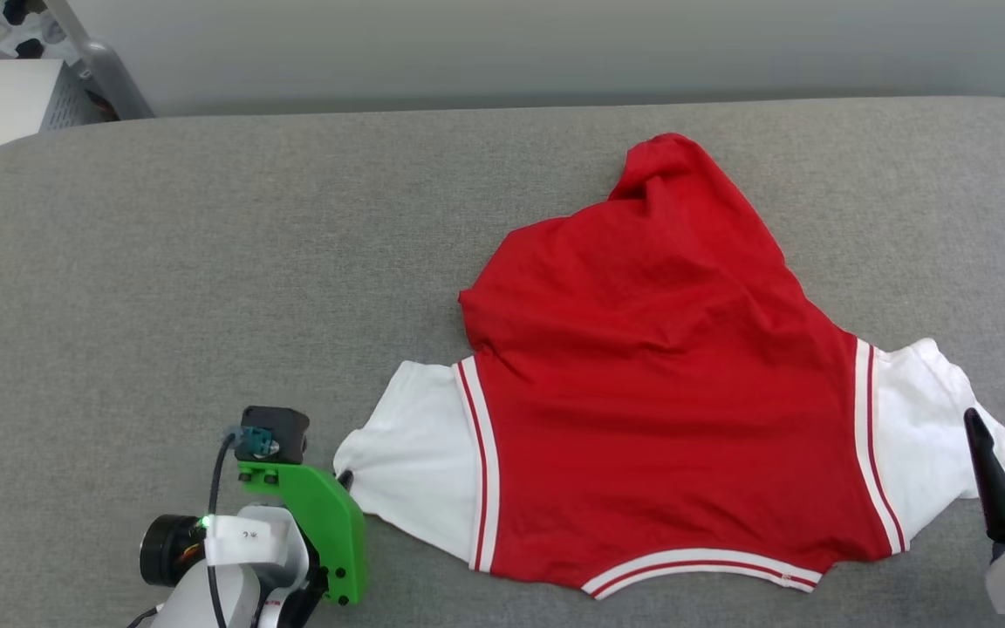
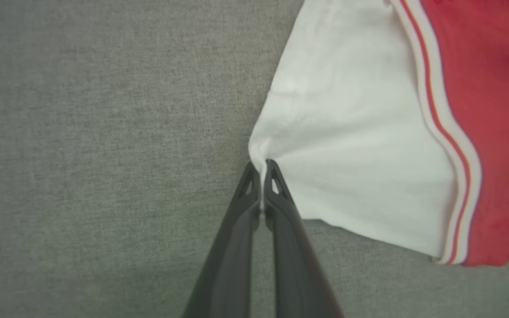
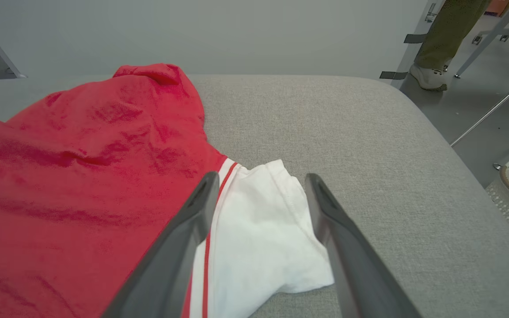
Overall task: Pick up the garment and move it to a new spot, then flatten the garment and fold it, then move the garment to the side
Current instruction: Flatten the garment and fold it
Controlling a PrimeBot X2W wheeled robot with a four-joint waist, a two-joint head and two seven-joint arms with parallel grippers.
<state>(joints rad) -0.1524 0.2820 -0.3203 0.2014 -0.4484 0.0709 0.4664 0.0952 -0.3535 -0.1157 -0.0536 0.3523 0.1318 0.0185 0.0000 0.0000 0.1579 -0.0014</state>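
Left wrist view — left hand (image 2: 262, 166) pinches soft garment (image 2: 351, 145).

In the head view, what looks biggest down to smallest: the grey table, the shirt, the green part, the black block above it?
1. grey table
2. shirt
3. green part
4. black block
The last two seem nearer the camera, so they may look oversized.
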